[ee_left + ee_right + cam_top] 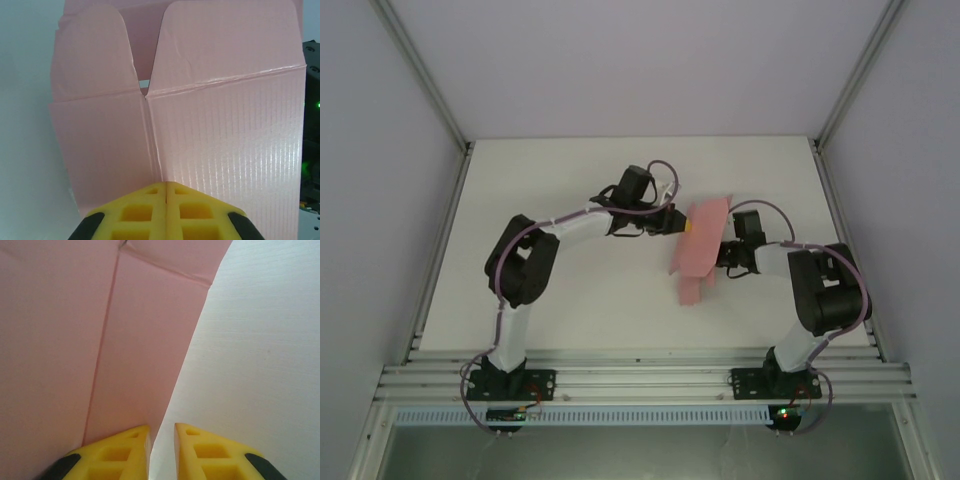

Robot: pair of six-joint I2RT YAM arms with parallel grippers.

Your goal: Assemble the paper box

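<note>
— Where's the paper box (700, 242)?

— Mid-table, between the two arms. It's a salmon-pink card sheet, raised and tilted over the white table (570, 300), with one flap hanging toward the near side.

— What has hold of it?

— Both arms. The left gripper (682, 226) meets its left edge. From the left wrist, the yellow fingers (137, 212) are pressed flat together, and a crease in the card runs straight down into their tips.

— And the other side?

— The right gripper (720, 256) is at the right edge. Its fingers (120, 452) are drawn in to a narrow slit, and the card's edge drops into that slit against the left finger.

— Anything on the card?

— Fine ribbing, fold lines and two rounded flaps at the top.
</note>
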